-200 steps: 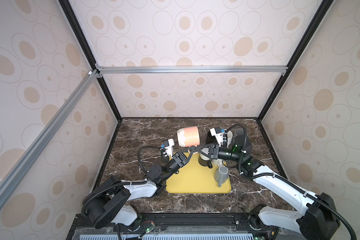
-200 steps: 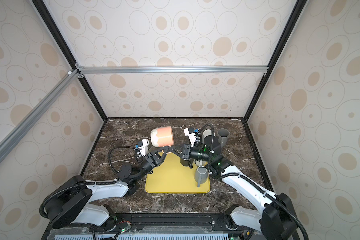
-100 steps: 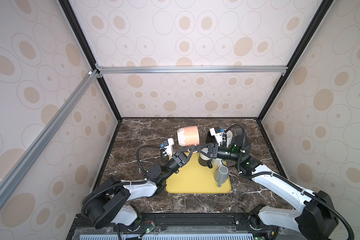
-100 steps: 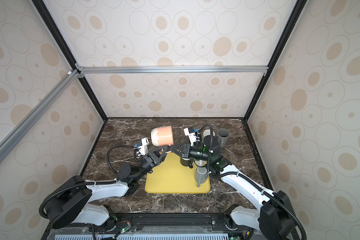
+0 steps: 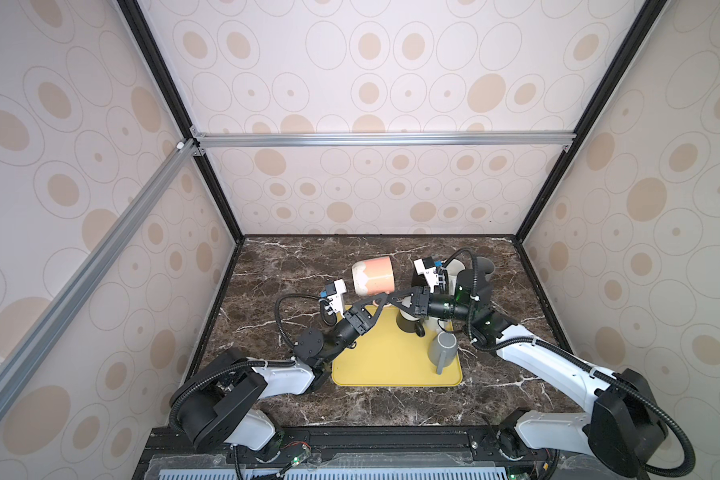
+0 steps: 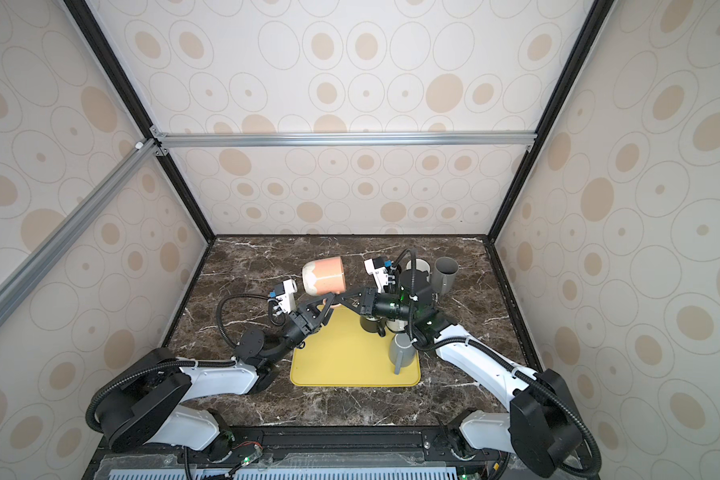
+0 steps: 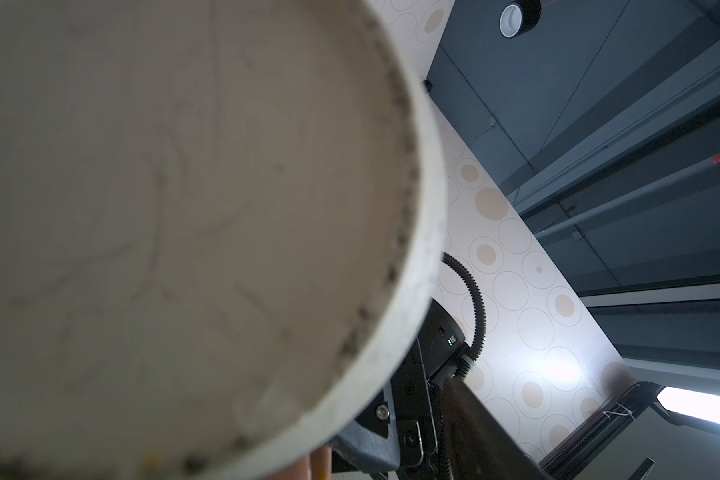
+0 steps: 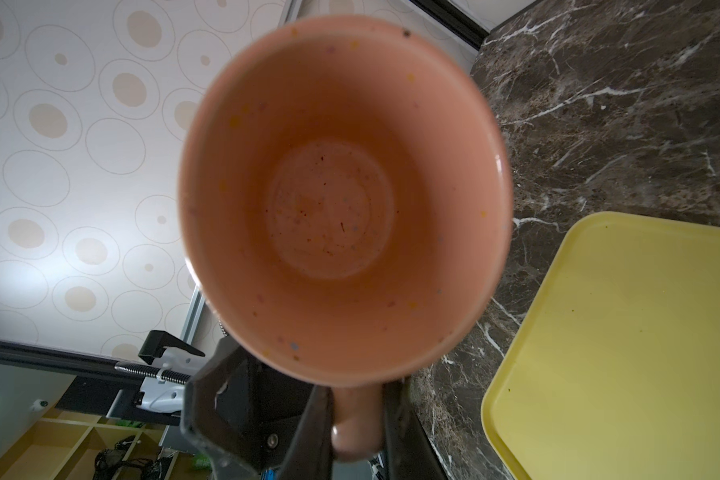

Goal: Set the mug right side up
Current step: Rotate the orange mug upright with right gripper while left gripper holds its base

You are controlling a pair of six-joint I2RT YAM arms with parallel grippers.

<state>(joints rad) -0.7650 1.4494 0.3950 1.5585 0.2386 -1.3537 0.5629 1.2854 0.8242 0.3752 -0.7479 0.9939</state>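
The pink mug hung in the air on its side, above the marble tabletop just past the far edge of the yellow tray. Its mouth faced the right wrist camera and its pale base faced the left one. The right gripper was clamped on the handle, a finger on each side of it. The left gripper sat close under the mug's base end; whether its jaws were wide or narrow could not be told.

The step in hand looked to be the handover from the right gripper to the left. It would go best with a firm pinch on the handle, since the mug's weight hung off to one side. The left gripper should take hold of the handle first. Setting down on a bare part of the tray would avoid the dark mug and grey mug.
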